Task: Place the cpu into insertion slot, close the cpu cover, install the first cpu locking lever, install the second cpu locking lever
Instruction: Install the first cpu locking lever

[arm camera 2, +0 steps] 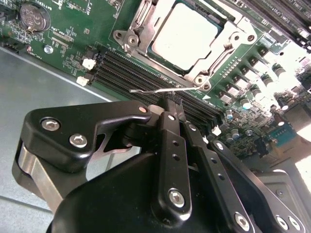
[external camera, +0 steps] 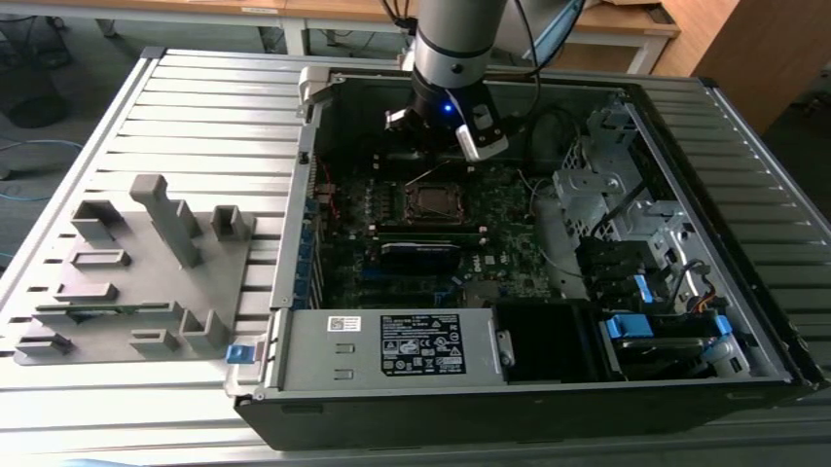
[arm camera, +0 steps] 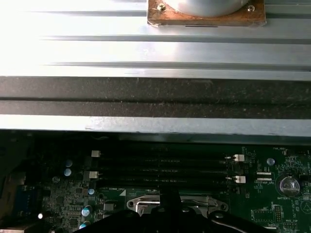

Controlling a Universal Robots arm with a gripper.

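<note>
1. Where the arm (external camera: 454, 39) reaches down into the open computer case (external camera: 296, 195), the gripper (arm camera 2: 172, 101) hangs low over the motherboard (external camera: 507, 209), close to one case wall.
2. Its black fingers (arm camera 2: 167, 126) are drawn together with no gap at the tips. The tips touch a thin wire locking lever (arm camera 2: 150, 91) just beside the socket's edge. Whether they pinch the wire or only press on it, I cannot tell.
3. The cpu (arm camera 2: 182, 34) lies flat in the insertion slot (external camera: 433, 199). The cpu cover (arm camera 2: 143, 26) is folded down around it, its window framing the dull metal top.
4. Long black memory slots (arm camera 2: 126, 73) run between the socket and a bare grey metal panel (arm camera 2: 48, 107), so the fingertips work in a narrow strip.
5. In the exterior view, a power supply (external camera: 389, 345) and a drive cage (external camera: 610, 185) crowd the case's other sides.
6. On the exterior view's left, a grey fixture block (external camera: 143, 263) sits on the slatted table (external camera: 195, 107), close beside the case.
</note>
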